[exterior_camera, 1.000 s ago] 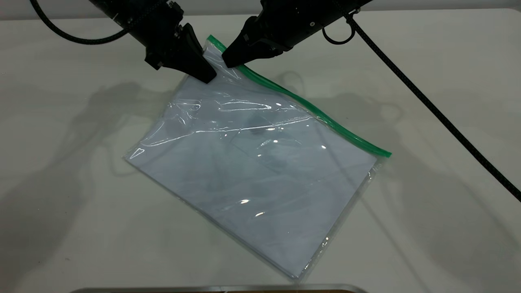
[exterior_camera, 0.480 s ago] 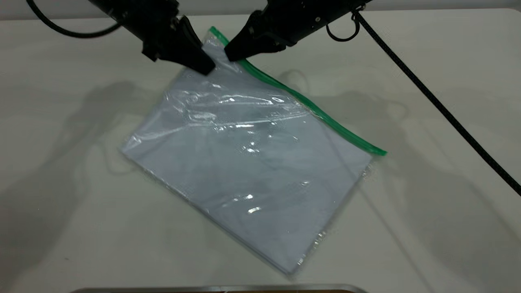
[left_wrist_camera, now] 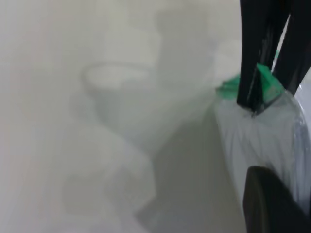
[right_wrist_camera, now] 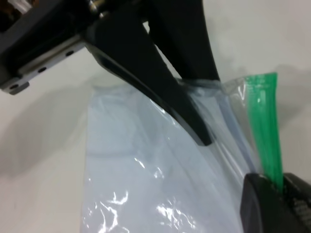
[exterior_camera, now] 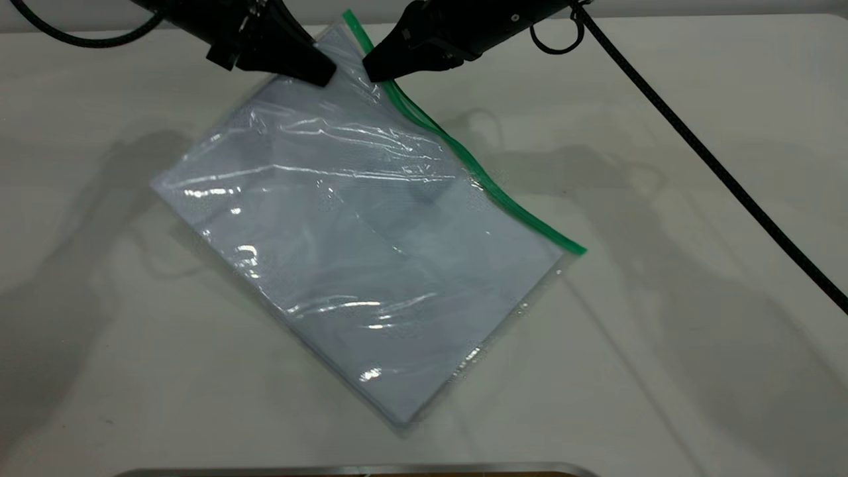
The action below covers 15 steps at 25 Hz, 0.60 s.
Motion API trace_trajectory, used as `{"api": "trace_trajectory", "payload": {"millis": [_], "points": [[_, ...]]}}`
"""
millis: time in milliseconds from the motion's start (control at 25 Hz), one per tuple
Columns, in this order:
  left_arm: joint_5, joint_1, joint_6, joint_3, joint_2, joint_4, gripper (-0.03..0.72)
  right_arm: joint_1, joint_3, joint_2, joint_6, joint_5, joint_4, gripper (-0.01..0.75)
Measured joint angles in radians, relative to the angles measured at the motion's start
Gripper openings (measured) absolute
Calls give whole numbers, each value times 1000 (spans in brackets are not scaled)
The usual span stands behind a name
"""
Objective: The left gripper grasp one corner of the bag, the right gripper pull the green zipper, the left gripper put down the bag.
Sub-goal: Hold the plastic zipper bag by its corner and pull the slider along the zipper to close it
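Observation:
The bag [exterior_camera: 358, 232] is a clear pouch with white sheets, hanging tilted from its far corner, with its near part low over the table. The green zipper [exterior_camera: 490, 185] runs along its right edge. My left gripper [exterior_camera: 323, 74] is shut on the bag's far corner, just left of the zip. My right gripper [exterior_camera: 372, 71] is shut on the green zipper near that same corner. In the right wrist view my own jaws [right_wrist_camera: 278, 187] clamp the green strip [right_wrist_camera: 265, 126], and the left gripper's fingers [right_wrist_camera: 160, 82] pinch the plastic. In the left wrist view the green strip [left_wrist_camera: 265, 82] sits between the right gripper's fingers [left_wrist_camera: 250, 63].
The white table [exterior_camera: 662, 318] lies all round the bag. The right arm's black cable [exterior_camera: 695, 146] runs diagonally across the right side. A metal edge [exterior_camera: 358, 469] lies along the near border.
Both grippers have moved farther away and up with the bag's corner. The bag has lifted more and its near end has slid left and farther from the near edge.

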Motion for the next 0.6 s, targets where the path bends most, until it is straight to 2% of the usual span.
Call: {"api": "trace_trajectory", "payload": {"millis": [600], "points": [[70,52,50,6,7,-120,53,2,-14,22,1,-9,-6,34]]}}
